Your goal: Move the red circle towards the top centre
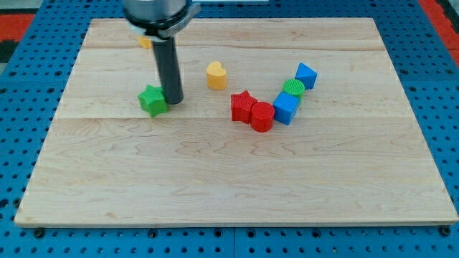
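The red circle (262, 117) is a short red cylinder right of the board's middle. It touches a red star (243, 106) on its left and a blue block (285, 108) on its right. My tip (173, 100) rests on the board well to the view's left of the red circle, right beside a green star (152, 99), touching or nearly touching its right side. The rod rises from the tip to the arm's dark body at the view's top.
A yellow heart (216, 74) lies between my tip and the red pair, higher up. A green circle (292, 88) and a second blue block (306, 74) sit above right of the red circle. A yellow or orange block (145, 42) is mostly hidden behind the arm. The wooden board (229, 179) lies on a blue pegboard.
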Controlling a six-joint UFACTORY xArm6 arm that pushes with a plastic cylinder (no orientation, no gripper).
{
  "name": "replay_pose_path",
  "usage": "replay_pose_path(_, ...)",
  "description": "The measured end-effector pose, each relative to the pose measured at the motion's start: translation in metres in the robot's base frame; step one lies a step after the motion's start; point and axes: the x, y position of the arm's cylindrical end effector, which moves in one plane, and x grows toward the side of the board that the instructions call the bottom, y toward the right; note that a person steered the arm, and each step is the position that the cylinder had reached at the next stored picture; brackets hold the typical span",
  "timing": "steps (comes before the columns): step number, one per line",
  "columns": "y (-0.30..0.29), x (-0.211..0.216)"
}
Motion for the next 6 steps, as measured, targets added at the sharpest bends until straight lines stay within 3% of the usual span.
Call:
replay_pose_path(1,0.0,0.019)
replay_pose_path(2,0.06,0.056)
replay_pose_path(3,0.134,0.062)
replay_pose_path(4,0.166,0.067)
replay_pose_path(6,0.161,0.001)
